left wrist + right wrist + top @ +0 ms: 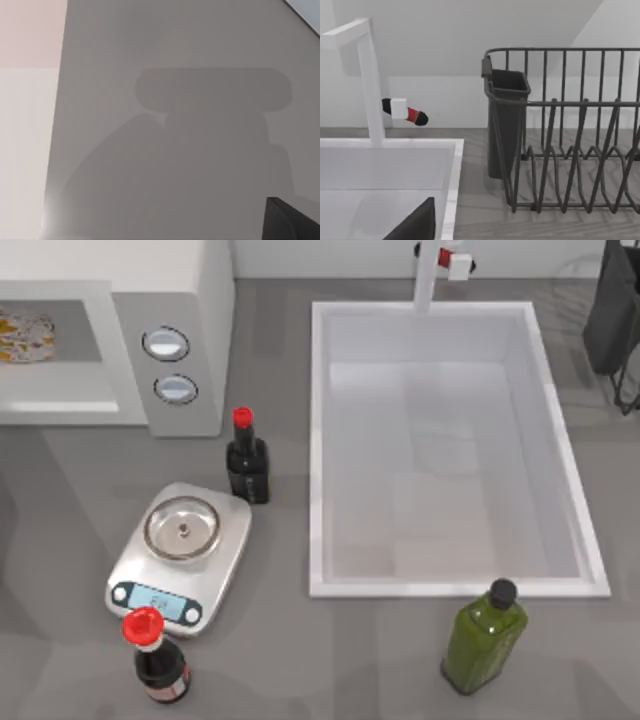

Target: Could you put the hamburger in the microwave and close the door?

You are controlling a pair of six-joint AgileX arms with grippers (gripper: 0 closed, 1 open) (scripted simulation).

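Hamburger: small cream-tan hamburger (22,336) with yellow-orange blotches lies inside the grey cavity.
Microwave: large white boxy microwave (190,300), top-left of the bench (330,650).
Tools: open or closed, cannot tell.

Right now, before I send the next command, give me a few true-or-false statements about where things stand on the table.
1. The hamburger lies inside the microwave's cavity. True.
2. The kitchen scale has a bottle standing on its pan. False: the pan is bare; the red-capped dark bottle stands beside the scale, toward the sink.
3. The green bottle stands in front of the sink, outside the basin. True.
4. The dish rack sits at the table's left, next to the microwave. False: it is at the right, beyond the sink.
5. Two dark bottles have red caps. True: the second bottle stands at the scale's near corner.
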